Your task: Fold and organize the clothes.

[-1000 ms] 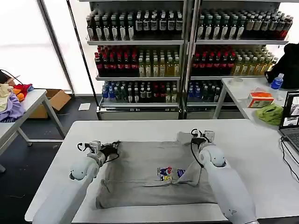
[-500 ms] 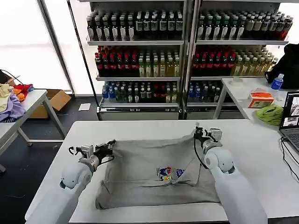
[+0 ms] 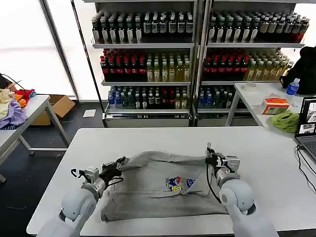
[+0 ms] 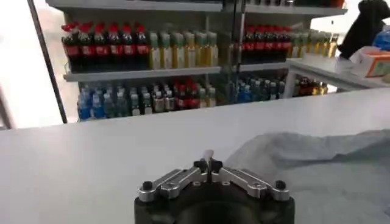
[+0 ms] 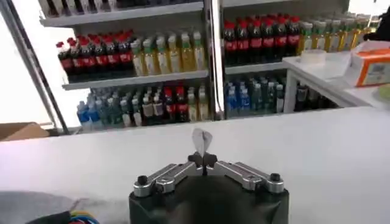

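Note:
A light grey shirt (image 3: 148, 192) with a small multicoloured chest print (image 3: 175, 183) lies on the white table (image 3: 148, 138), its far edge lifted and drawn back over itself. My left gripper (image 3: 118, 165) is shut on the shirt's far left corner. My right gripper (image 3: 210, 156) is shut on the far right corner. In the left wrist view the left gripper (image 4: 208, 163) pinches a sliver of grey cloth, and the shirt (image 4: 317, 164) spreads beside it. In the right wrist view a tuft of cloth (image 5: 202, 140) stands up from the shut right gripper (image 5: 203, 159).
Shelves of drink bottles (image 3: 148, 64) stand behind the table. A side table at the left holds lilac, yellow and red garments (image 3: 12, 111), with a cardboard box (image 3: 60, 104) beyond. The right-hand table carries a lime-green cloth (image 3: 285, 120), an orange box (image 3: 274, 104) and a laptop (image 3: 307, 126).
Both grippers have moved back towards me with the shirt's far edge in them, so that edge now folds over the shirt and the far part of the table is bare.

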